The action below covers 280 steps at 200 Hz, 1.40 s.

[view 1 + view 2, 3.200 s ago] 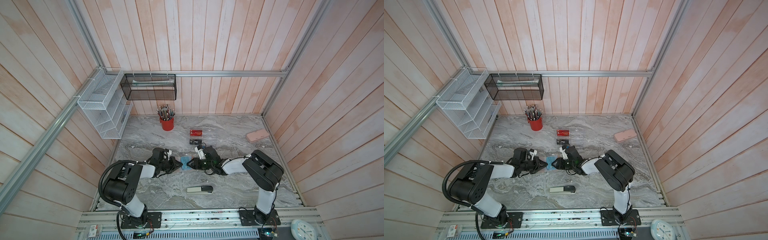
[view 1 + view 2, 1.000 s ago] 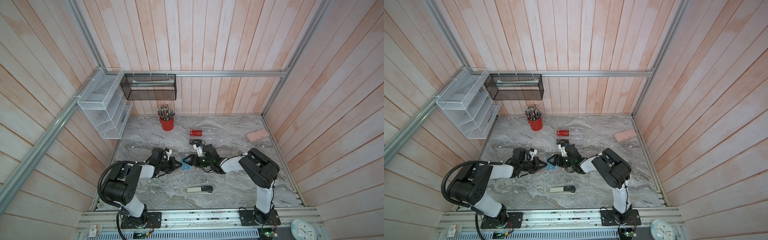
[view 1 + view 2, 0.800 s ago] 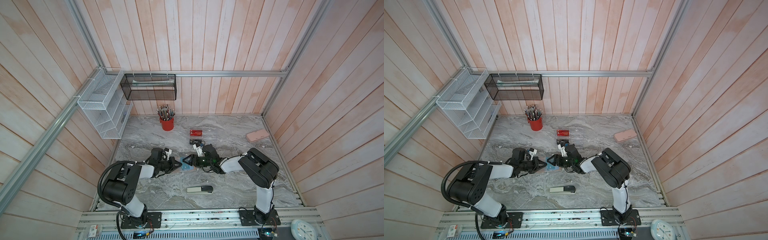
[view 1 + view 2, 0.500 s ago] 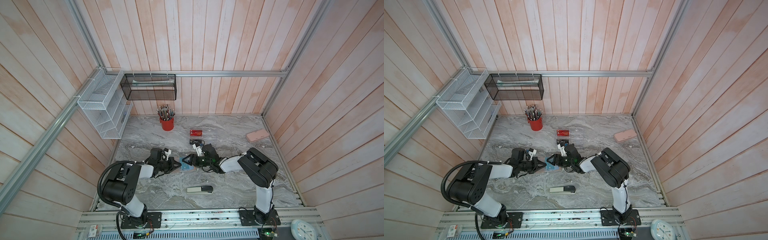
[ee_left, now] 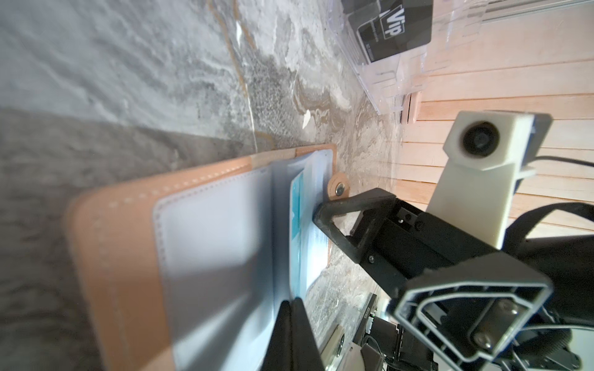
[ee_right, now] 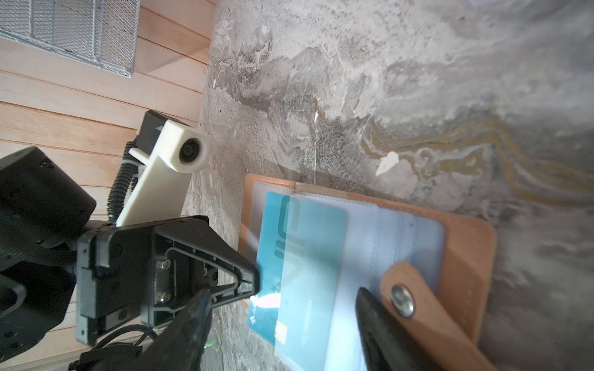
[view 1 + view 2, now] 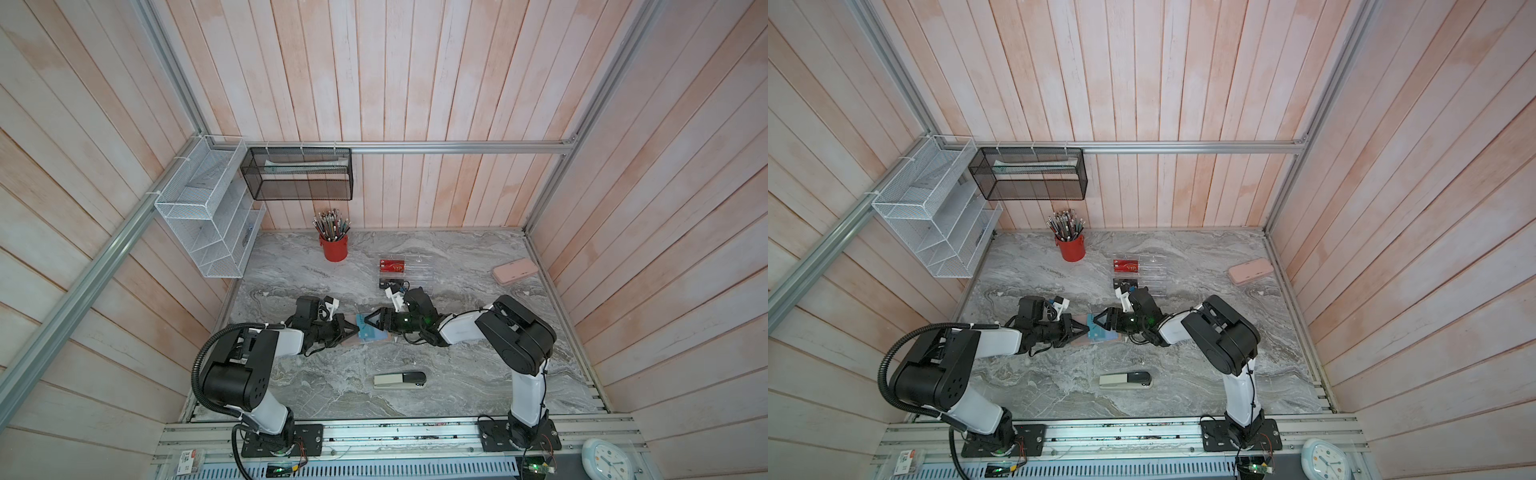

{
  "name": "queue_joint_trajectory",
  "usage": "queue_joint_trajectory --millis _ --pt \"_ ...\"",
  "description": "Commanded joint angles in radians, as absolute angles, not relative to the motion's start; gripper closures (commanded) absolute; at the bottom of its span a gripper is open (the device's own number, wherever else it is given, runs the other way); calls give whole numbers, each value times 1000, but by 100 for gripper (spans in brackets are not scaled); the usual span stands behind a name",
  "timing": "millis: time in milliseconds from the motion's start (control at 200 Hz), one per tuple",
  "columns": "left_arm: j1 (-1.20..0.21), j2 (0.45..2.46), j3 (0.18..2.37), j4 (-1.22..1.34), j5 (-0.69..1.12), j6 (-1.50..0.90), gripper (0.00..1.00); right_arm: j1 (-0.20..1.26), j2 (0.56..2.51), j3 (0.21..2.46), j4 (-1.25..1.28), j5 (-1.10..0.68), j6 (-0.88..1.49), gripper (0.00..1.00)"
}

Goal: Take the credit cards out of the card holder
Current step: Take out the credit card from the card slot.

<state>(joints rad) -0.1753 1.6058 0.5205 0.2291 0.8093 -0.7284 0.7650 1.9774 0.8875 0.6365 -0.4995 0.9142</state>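
Tan stitched card holder (image 6: 466, 244) lay open, sleeves (image 6: 401, 237) glossy clear; right claw (image 6: 283, 292) stood wide astride flat teal card (image 6: 273, 244); left claw (image 6: 254, 282) closed, tip at card edge.

Both arms are the same build: left arm (image 7: 249, 365) and right arm (image 7: 515, 332) have black joint housings and white link shells, each bolted to black base plates (image 7: 311, 441). The left has a thick black corrugated conduit (image 7: 199, 374); the right has only thin black wires along its link. Left gripper (image 6: 252, 282) and right gripper (image 5: 356, 261) have black triangular open-frame fingers with small silver screws in the body. Each wrist has a white printed camera bracket (image 6: 170, 173) with a round black lens. Green LEDs (image 7: 424, 319) are lit on the right wrist.
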Motion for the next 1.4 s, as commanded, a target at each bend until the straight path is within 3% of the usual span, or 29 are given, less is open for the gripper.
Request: queue_joint_trajectory --millis 0,1025,1395 --pt "-158 1576 515 201 823 -699 100 756 2027 861 520 -459 920 27" --pt "-134 1399 673 -217 634 -500 100 753 1938 884 500 -486 861 26" --pt "-141 1373 767 -348 556 -401 100 753 1824 912 391 -467 791 24"
